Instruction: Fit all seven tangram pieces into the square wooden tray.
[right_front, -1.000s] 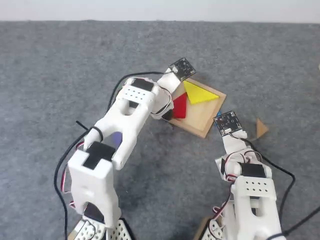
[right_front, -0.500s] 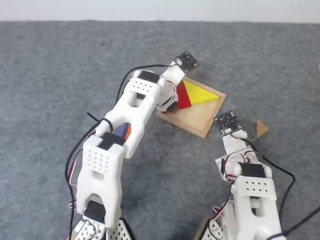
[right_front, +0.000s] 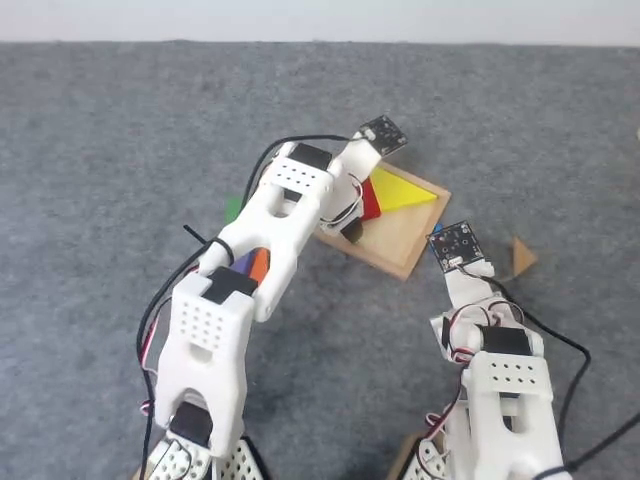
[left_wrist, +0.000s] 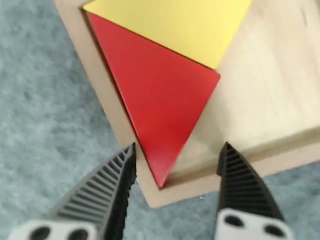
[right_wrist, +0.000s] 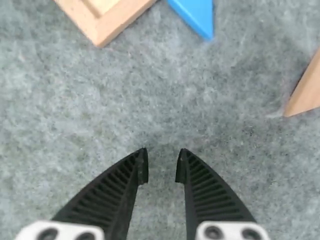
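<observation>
Two pieces in the tray: a red triangle (left_wrist: 160, 95) and a yellow triangle (left_wrist: 185, 25) lie flat inside the square wooden tray (left_wrist: 98, 70), touching along one long edge. The red one runs along the rim, its sharp tip in a corner.
Tray floor: bare pale wood beside the two triangles.
Tray position: on the grey tabletop (right_front: 120, 130), turned corner-on to my two arms, between their far ends in the high view.
My left end effector (left_wrist: 179, 147): spread wide with nothing in it, over the tray corner that holds the red tip, which shows between the two fingers. I cannot tell whether the fingers touch the wood.
My right end effector (right_wrist: 161, 151): fingers only a narrow gap apart, gripping nothing, over bare tabletop just off another corner of the tray.
Blue piece (right_wrist: 196, 14): flat on the tabletop just beside that corner, outside the tray and partly cut off at the picture's edge.
Tan triangle (right_front: 522, 257): on the tabletop to the right of my right arm, apart from the tray.
Green piece (right_front: 232, 208): a small part shows at the left edge of my left arm.
Purple piece (right_front: 241, 263) and orange piece (right_front: 259, 265): side by side, mostly covered by my left arm, so I cannot tell their shapes.
</observation>
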